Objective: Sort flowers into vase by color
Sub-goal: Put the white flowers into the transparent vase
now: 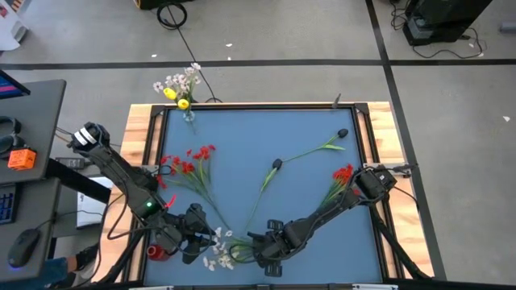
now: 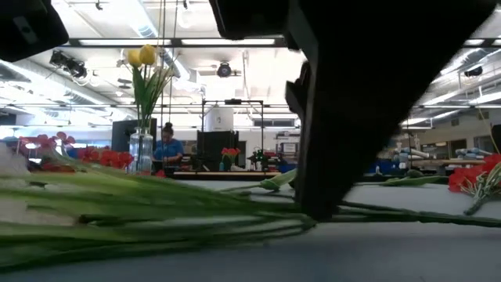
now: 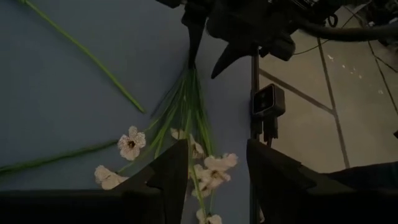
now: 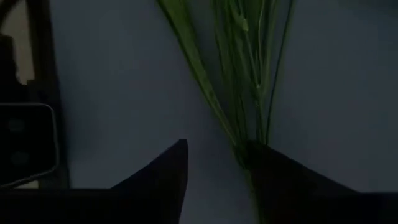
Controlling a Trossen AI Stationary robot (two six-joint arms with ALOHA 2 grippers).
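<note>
Lower centre of the high view: I see the white sprig lying flat on the blue table, thin green stems fanned, small pale blossoms bunched at one end. Left gripper sits over the blossoms, fingers spread, pinching nothing. Right gripper is at the stem ends, fingers parted, stems against one finger.

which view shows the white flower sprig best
The left wrist view: the white flower sprig fills it, blossoms between the left gripper fingers. The high view shows it small at the near table edge. The right wrist view shows only its green stems; the low view, blurred stems.
</note>
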